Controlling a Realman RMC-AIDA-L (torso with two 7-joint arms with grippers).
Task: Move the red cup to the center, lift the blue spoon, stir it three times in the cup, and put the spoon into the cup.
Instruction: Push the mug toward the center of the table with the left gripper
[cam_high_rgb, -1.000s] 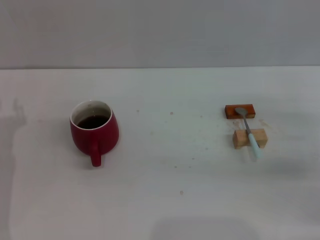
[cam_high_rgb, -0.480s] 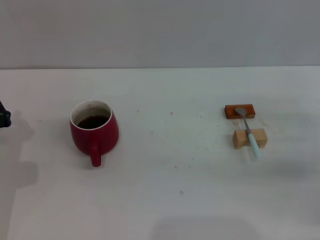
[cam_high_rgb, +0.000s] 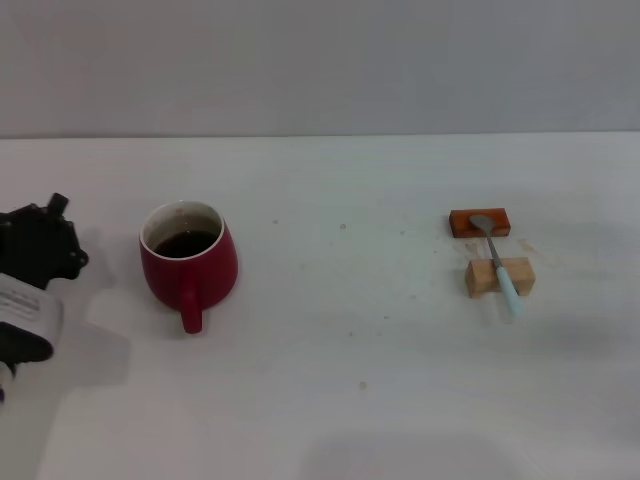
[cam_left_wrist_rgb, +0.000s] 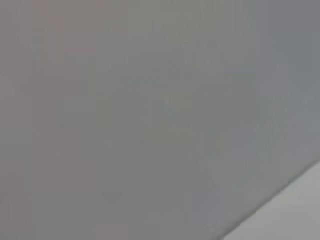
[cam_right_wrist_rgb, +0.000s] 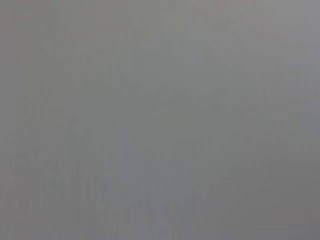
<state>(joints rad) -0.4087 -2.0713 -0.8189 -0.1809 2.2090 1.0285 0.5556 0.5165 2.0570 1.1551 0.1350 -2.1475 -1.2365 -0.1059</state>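
Now the red cup (cam_high_rgb: 188, 262) stands upright on the table (cam_high_rgb: 330, 390), dark liquid inside; the left tool (cam_high_rgb: 45, 250), whose grip state I cannot tell, hovers beside it.

Open counter (cam_high_rgb: 340, 330) is seen on all sides of the red cup (cam_high_rgb: 188, 262). To its left, the left gripper (cam_high_rgb: 45, 250) is found near but apart. Well to its right, the blue spoon (cam_high_rgb: 498, 264) is laid across an orange-red block (cam_high_rgb: 480, 222) and a wooden block (cam_high_rgb: 499, 277).
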